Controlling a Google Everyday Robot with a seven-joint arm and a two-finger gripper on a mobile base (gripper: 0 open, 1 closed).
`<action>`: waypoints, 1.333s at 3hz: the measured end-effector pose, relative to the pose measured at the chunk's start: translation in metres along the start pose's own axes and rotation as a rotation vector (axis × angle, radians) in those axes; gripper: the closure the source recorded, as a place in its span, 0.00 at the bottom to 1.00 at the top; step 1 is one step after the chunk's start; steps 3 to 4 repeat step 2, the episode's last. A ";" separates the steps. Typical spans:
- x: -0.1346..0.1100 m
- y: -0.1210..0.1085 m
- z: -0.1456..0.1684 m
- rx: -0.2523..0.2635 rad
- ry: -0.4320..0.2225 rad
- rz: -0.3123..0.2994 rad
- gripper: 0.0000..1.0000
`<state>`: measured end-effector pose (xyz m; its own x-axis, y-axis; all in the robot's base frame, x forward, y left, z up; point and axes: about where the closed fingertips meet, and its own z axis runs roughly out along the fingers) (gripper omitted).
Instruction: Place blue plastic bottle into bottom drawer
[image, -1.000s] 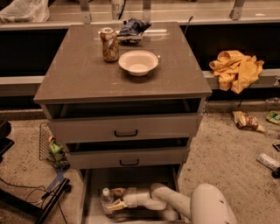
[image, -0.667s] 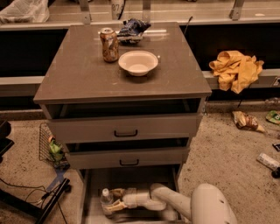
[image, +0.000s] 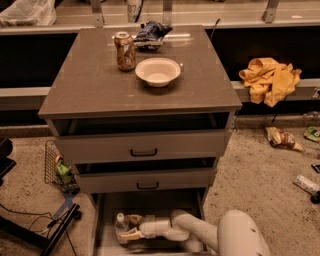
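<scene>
Hand (image: 129, 232) low inside bottom drawer (image: 155, 207), arm reaching leftward, open at blue plastic bottle (image: 120, 225). Bottle upright, cap up, at drawer's left side. Floor contact: cannot tell.

One table (image: 90, 85) with three drawers (image: 144, 145); on the table one soda can (image: 125, 51), one white bowl (image: 158, 71), one snack bag (image: 151, 34); in the table's bottom drawer (image: 150, 205) one blue plastic bottle (image: 120, 224) and one gripper (image: 129, 234).

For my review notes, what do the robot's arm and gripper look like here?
The arm is smooth and off-white, built of rounded, bulbous links; no cables or markings show. The gripper, low inside the bottom drawer, looks yellowish-tan against its pale wrist.
</scene>
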<state>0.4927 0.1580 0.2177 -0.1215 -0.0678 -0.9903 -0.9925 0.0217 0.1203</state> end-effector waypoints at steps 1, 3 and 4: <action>0.000 0.002 0.003 -0.004 -0.002 0.001 0.01; 0.000 0.002 0.003 -0.005 -0.003 0.002 0.00; 0.000 0.002 0.003 -0.005 -0.003 0.002 0.00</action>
